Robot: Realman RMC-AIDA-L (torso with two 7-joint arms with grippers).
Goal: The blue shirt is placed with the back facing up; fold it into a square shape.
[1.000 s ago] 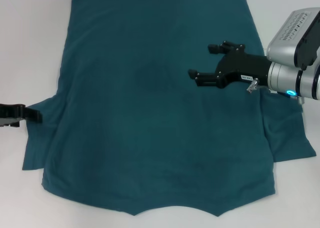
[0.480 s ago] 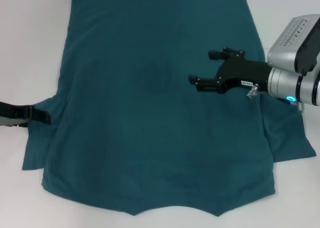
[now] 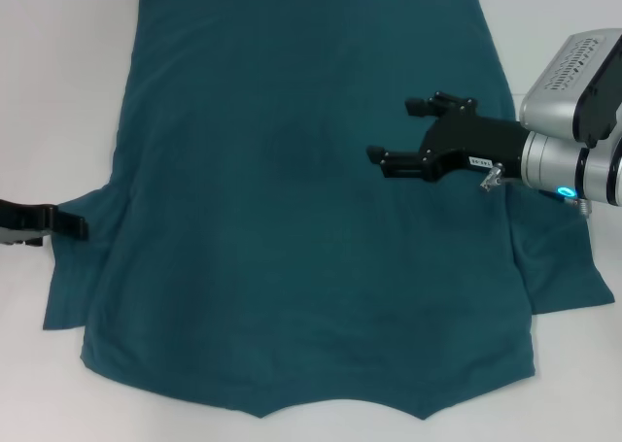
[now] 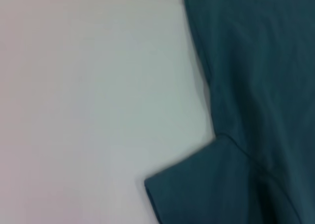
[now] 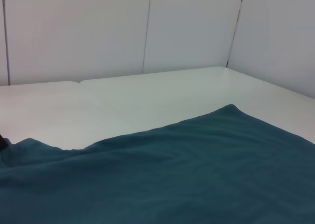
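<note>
We see the blue shirt (image 3: 311, 209) spread flat across the white table (image 3: 58, 92), plain side up, both short sleeves out to the sides and the hem at the far edge. Our right gripper (image 3: 403, 131) hovers above the shirt's right half, near the right sleeve, its two black fingers spread apart and holding nothing. Our left gripper (image 3: 58, 225) reaches in low at the left sleeve's edge; it is parted.
</note>
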